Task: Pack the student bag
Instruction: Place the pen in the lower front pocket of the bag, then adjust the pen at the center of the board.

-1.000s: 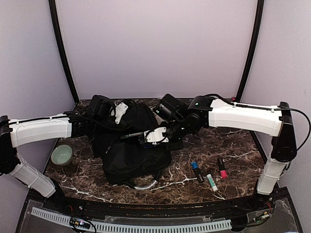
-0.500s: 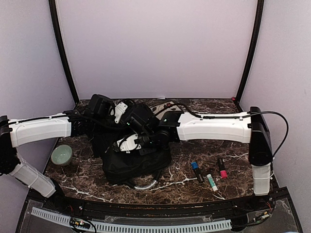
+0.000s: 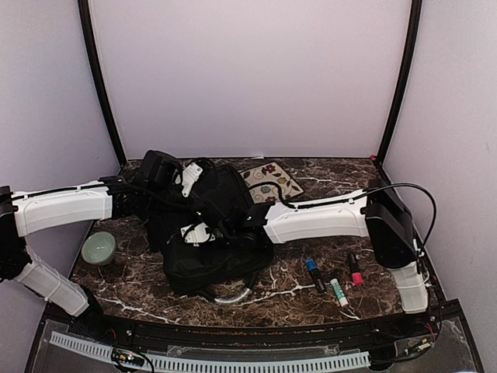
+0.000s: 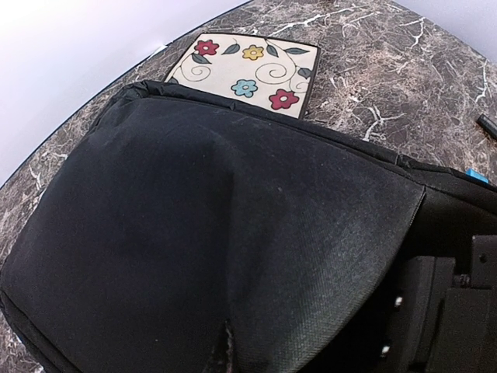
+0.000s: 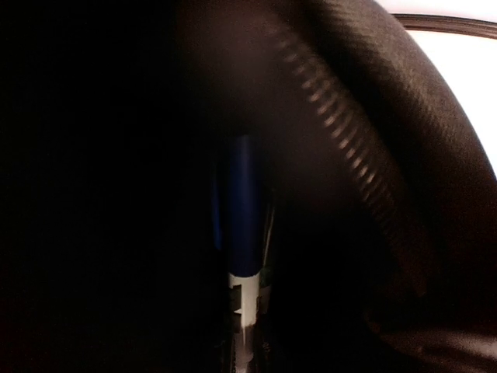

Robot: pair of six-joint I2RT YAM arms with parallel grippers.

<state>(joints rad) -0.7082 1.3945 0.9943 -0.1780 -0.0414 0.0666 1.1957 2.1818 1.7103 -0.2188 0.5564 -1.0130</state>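
The student bag is a big black fabric backpack lying mid-table, its grey-white handle at the near edge. My left gripper is at the bag's far top, shut on a pinch of its black fabric and holding that flap up. My right gripper reaches in from the right into the bag's opening. In the right wrist view it is shut on a marker with a blue cap and white body, inside the dark interior, with the bag's zipper curving past on the right.
A flowered pouch lies behind the bag, also seen from the left wrist. A pale green bowl sits at the left. Three markers lie right of the bag: blue-capped, green-and-white, red-capped.
My right arm has swung left and its gripper has gone into the bag's opening with the marker, uncovering the flowered pouch. The left arm has held still.
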